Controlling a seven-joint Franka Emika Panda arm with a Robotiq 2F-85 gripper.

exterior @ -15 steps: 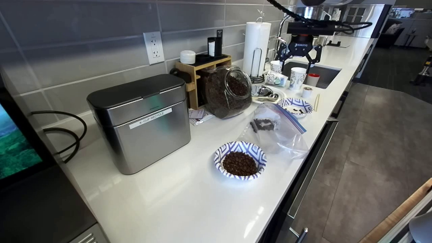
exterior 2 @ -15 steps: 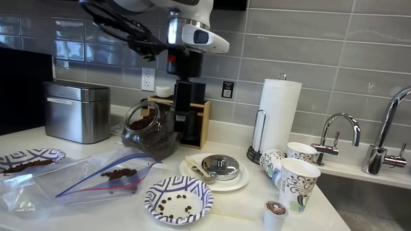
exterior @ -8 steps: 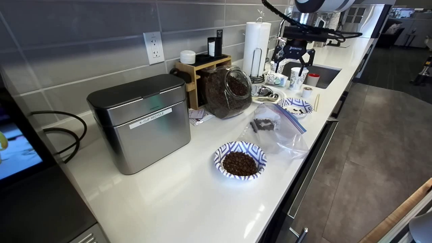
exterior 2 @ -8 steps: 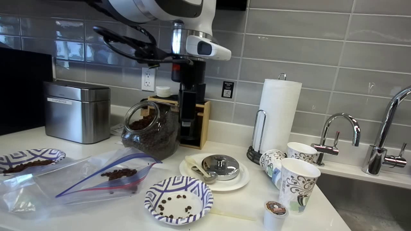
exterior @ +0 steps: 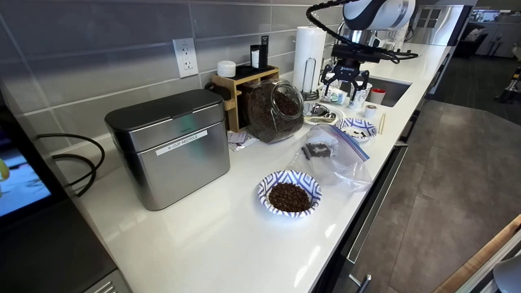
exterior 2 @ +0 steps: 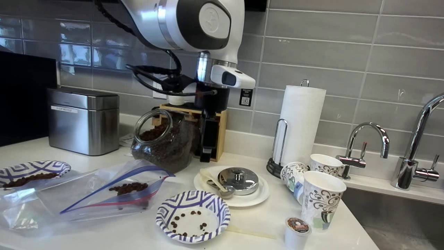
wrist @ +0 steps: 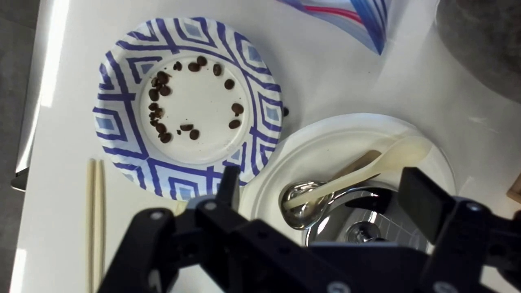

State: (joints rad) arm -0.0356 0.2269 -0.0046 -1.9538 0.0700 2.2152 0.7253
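Note:
My gripper (wrist: 320,183) stands open above the counter, nothing between its fingers; it shows too in both exterior views (exterior: 339,97) (exterior 2: 205,158). Below it in the wrist view lies a white plate (wrist: 313,140). On the plate rest a shiny round metal lid (wrist: 340,221), a metal spoon (wrist: 290,217) and a pale spoon (wrist: 350,179) crossing over the metal one. The fingers and gripper body hide part of the lid and plate. A blue-patterned paper bowl (wrist: 203,101) with scattered coffee beans sits beside the plate, close to one fingertip in that view.
Left of the gripper in an exterior view stands a tilted glass jar of beans (exterior 2: 163,152). Around lie a zip bag (exterior 2: 104,198), a bean-filled bowl (exterior: 289,197), paper cups (exterior 2: 321,205), a coffee pod (exterior 2: 297,232), a paper-towel roll (exterior 2: 301,121) and pale sticks (wrist: 95,219). A steel bin (exterior: 183,154) stands farther off.
The arm has come down toward the counter, shifting left in an exterior view and right in another. The gripper stays open, and the counter objects have not moved.

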